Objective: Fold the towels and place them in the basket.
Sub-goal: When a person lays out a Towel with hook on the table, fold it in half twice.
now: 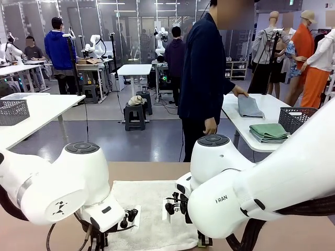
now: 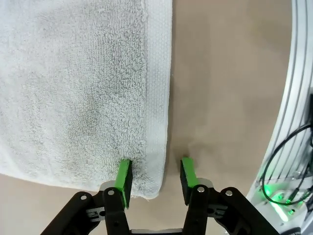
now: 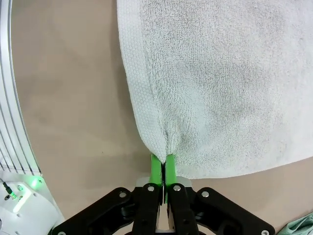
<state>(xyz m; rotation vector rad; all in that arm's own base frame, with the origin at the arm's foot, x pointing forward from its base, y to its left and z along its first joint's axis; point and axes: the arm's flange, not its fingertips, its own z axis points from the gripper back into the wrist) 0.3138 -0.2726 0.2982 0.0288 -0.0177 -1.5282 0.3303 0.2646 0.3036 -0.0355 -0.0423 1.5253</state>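
The right gripper (image 3: 162,169) is clenched on the hem of the cream-white towel (image 3: 220,83), which is spread flat on the brown table (image 3: 73,98). The left gripper (image 2: 156,178) is released, set astride a corner hem. Both arms are bent low.

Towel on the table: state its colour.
Cream-white terry towel, clearest in the right wrist view.

Grey smooth floor (image 1: 104,135), centre. Dark-framed glass partition wall (image 1: 131,26), 12 o'clock. White ceiling strip lights (image 1: 111,3), 12 o'clock. Small white square-topped table (image 1: 135,69), 12 o'clock. Black low stool (image 1: 135,112), 11 o'clock. Long white tabletop (image 1: 36,112), 9 o'clock. White rectangular table (image 1: 235,123), 3 o'clock.
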